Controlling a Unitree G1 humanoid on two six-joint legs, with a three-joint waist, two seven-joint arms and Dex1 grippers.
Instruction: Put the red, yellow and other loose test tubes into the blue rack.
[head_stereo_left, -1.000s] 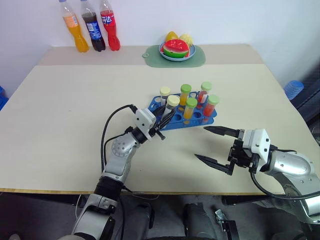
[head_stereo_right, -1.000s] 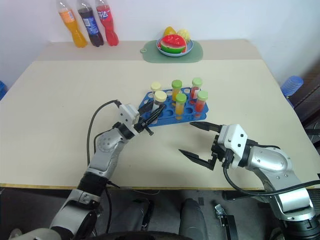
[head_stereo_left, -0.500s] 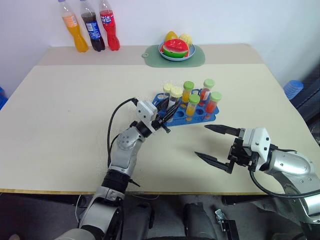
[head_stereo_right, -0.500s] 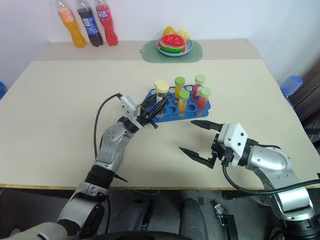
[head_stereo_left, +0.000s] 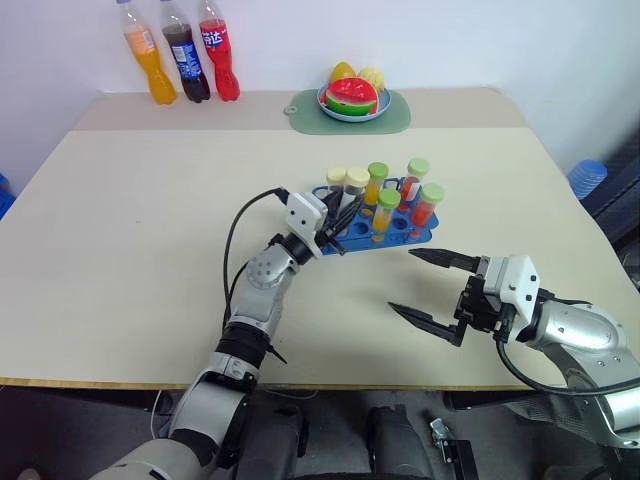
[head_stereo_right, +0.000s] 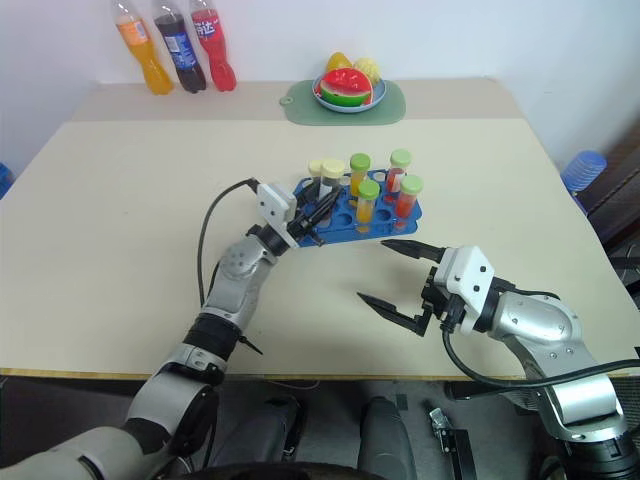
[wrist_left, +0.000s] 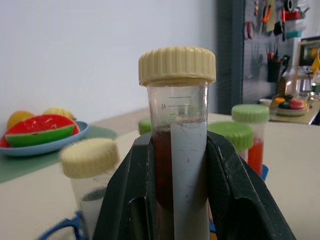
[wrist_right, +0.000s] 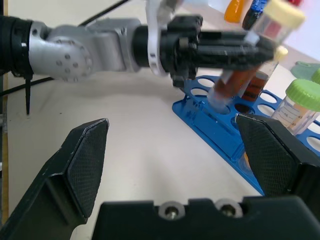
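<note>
Left pincer (head_stereo_left: 335, 232) clamps the cream-capped brown tube (wrist_left: 178, 165), tilted above the blue rack (head_stereo_left: 400, 232)'s near-left holes per the right wrist view, right pincer (head_stereo_left: 428, 293) gaping alongside.

Six capped test tubes (head_stereo_left: 378, 186), one blue rack (head_stereo_left: 405, 236), three soda bottles (head_stereo_left: 183, 56), one fruit plate (head_stereo_left: 352, 108)

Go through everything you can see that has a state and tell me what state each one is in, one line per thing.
Left gripper: shut on the brown tube, over the rack's near-left holes.
Brown tube: cream cap on, held tilted, its tip at the rack, not yet seated.
Right gripper: open, holding nothing, near the rack.
Blue rack: flat on the table, some holes free.
Green-capped tubes: capped, standing in the rack.
Soda bottles: upright, capped.
</note>
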